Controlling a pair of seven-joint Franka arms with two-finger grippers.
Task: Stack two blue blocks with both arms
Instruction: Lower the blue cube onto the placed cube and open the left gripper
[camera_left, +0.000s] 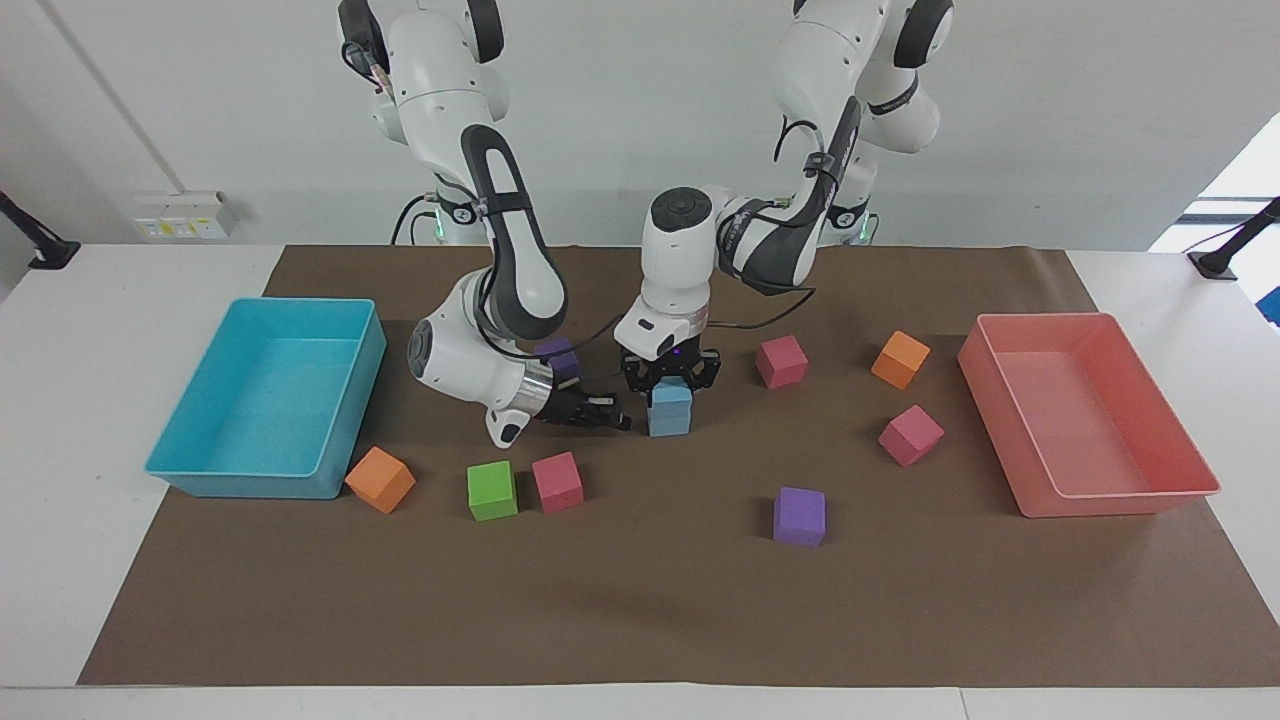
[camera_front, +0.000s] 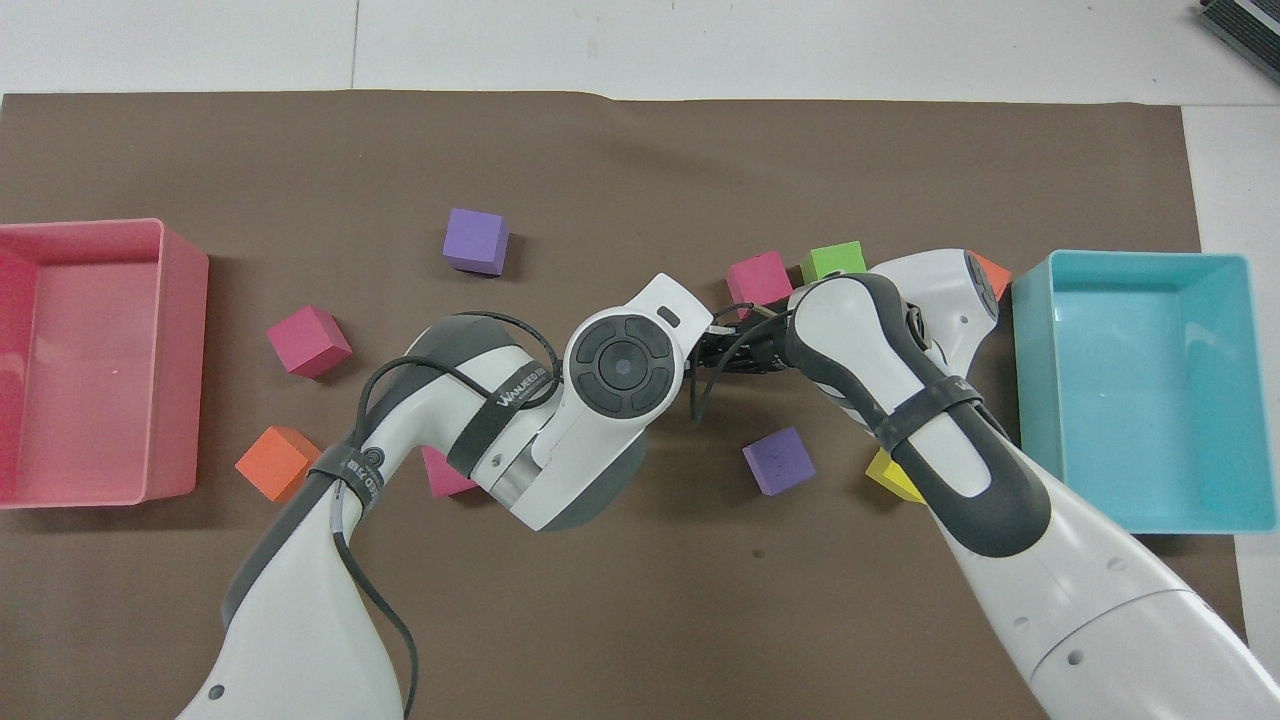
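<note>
A white table (camera_left: 60, 330) against a pale wall carries a brown mat (camera_left: 640, 600); going across the facing view, a turquoise tray (camera_left: 190, 470) sits at the right arm's end, then an orange cube (camera_left: 380, 479), a green cube (camera_left: 492, 490) and a pink cube (camera_left: 557, 481) lie in a row, a purple cube (camera_left: 799, 516) lies farther out from the robots, and a salmon tray (camera_left: 1110, 500) closes the left arm's end; the right arm bends down low over the mat, its forearm lying nearly level, and the right gripper (camera_left: 612, 412) is closed on nothing, just beside the blue blocks (camera_left: 670, 410); those two blocks stand one on the other near the mat's middle; the left arm reaches in from its base and points straight down, and the left gripper (camera_left: 670, 378) is clamped on the upper blue block.
</note>
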